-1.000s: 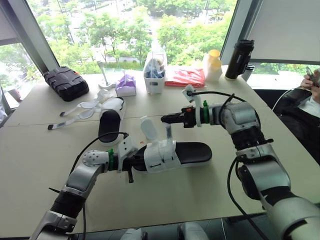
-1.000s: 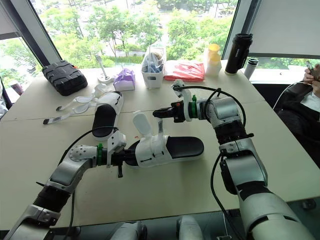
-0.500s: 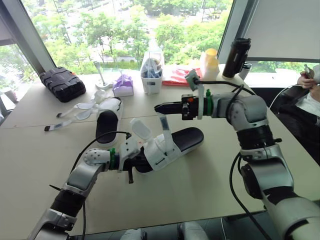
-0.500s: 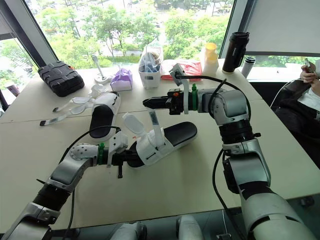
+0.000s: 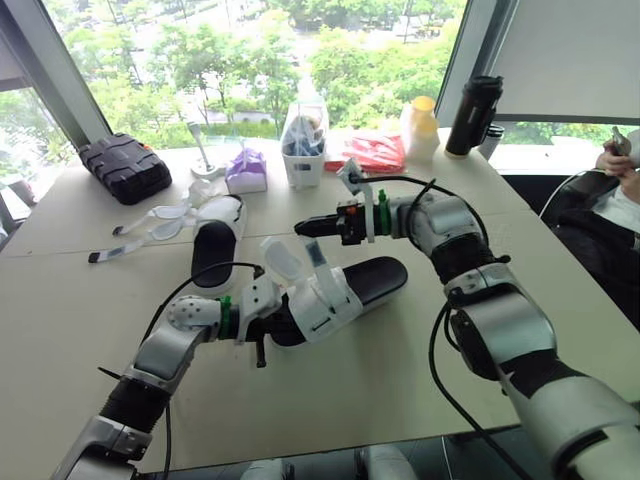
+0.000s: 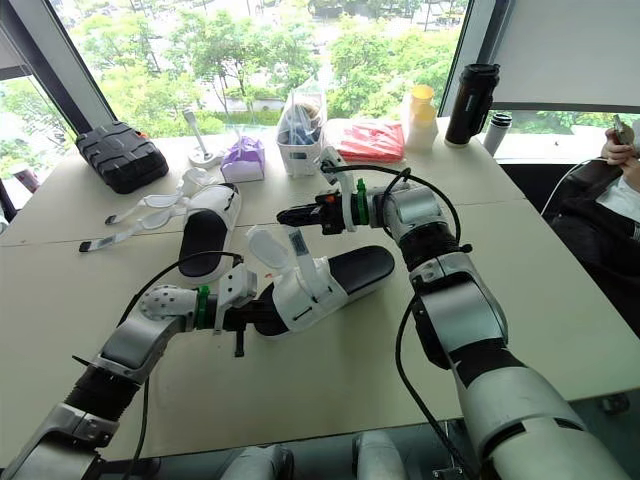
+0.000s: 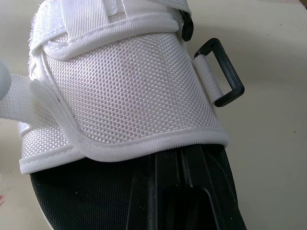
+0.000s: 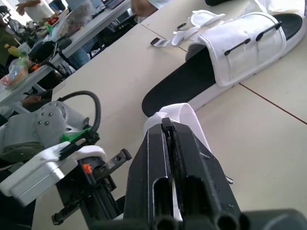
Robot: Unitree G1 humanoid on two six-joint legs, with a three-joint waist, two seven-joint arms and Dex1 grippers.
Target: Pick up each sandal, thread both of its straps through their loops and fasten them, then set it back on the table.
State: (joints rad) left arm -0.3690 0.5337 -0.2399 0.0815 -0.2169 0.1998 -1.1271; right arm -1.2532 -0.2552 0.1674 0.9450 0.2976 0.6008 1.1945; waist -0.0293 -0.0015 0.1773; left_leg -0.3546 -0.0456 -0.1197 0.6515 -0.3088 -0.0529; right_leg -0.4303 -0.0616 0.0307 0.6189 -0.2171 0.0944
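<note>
A white sandal with a black sole (image 5: 340, 290) lies mid-table, tilted up at its toe end. My left gripper (image 5: 268, 322) is shut on that toe end, one black finger (image 7: 182, 191) reaching under the white mesh upper. A black buckle loop (image 7: 220, 72) sticks out from the upper's side. My right gripper (image 5: 300, 229) hovers above the sandal, shut on the tip of a narrow white strap (image 8: 177, 112) that rises from the upper. A wider white flap (image 5: 285, 258) stands up beside it. The second sandal (image 5: 220, 240) lies at the back left, its straps (image 5: 160, 225) loose on the table.
Along the far edge stand a black case (image 5: 125, 165), a purple tissue pack (image 5: 245, 170), a white bin (image 5: 305, 140), a red bag (image 5: 365, 152), a yellow bottle (image 5: 420, 128) and a black flask (image 5: 472, 115). A person (image 5: 620, 190) sits at the right.
The sandal has tipped up and its heel has swung farther away. My right gripper has carried the strap leftward over the upper, first rising, then dropping slightly.
</note>
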